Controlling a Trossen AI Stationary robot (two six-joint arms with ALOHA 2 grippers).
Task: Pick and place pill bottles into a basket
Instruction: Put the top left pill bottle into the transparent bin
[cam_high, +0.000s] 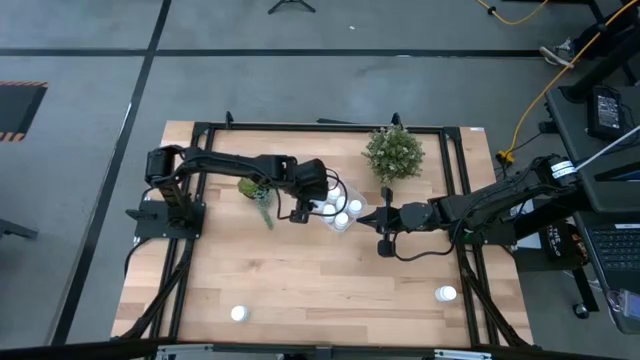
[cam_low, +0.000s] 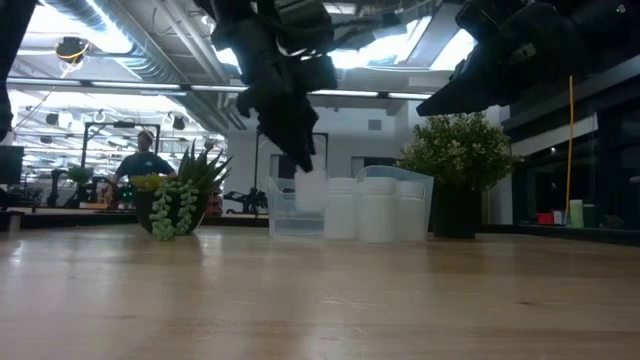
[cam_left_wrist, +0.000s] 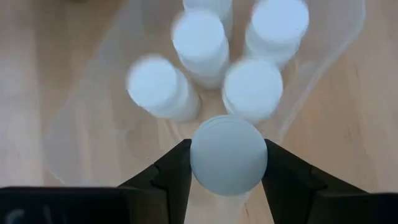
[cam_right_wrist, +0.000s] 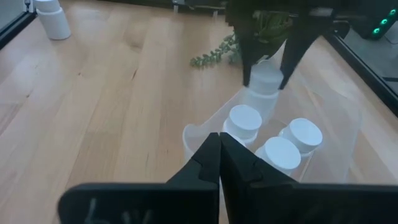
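Note:
The basket (cam_high: 343, 214), a clear tub, stands mid-table and holds several white pill bottles (cam_left_wrist: 199, 37). My left gripper (cam_high: 308, 206) is over the basket's left part, shut on one more pill bottle (cam_left_wrist: 228, 155), which also shows in the right wrist view (cam_right_wrist: 264, 84). My right gripper (cam_right_wrist: 219, 140) is shut at the basket's right side (cam_high: 368, 217), its tips well above the rim (cam_right_wrist: 189, 134). Two more bottles stand near the table's near edge, one on the left (cam_high: 238, 314) and one on the right (cam_high: 445, 294). My left gripper pinches the bottle's upper part (cam_right_wrist: 266, 76) between its two fingers (cam_left_wrist: 177, 171), one on each side. The fingers come from above, pointing down. The bottle is upright with its lower part inside the basket (cam_right_wrist: 258, 102); I cannot tell whether its base rests on the floor. My right gripper has its shut tips above the basket's rim; they do not touch it.
A bushy potted plant (cam_high: 394, 153) stands just beyond the basket, and a trailing succulent (cam_high: 255, 190) stands to its left under my left arm. Bare wood (cam_high: 330, 280) lies between the basket and the near edge. A person (cam_low: 145, 160) shows in the room beyond.

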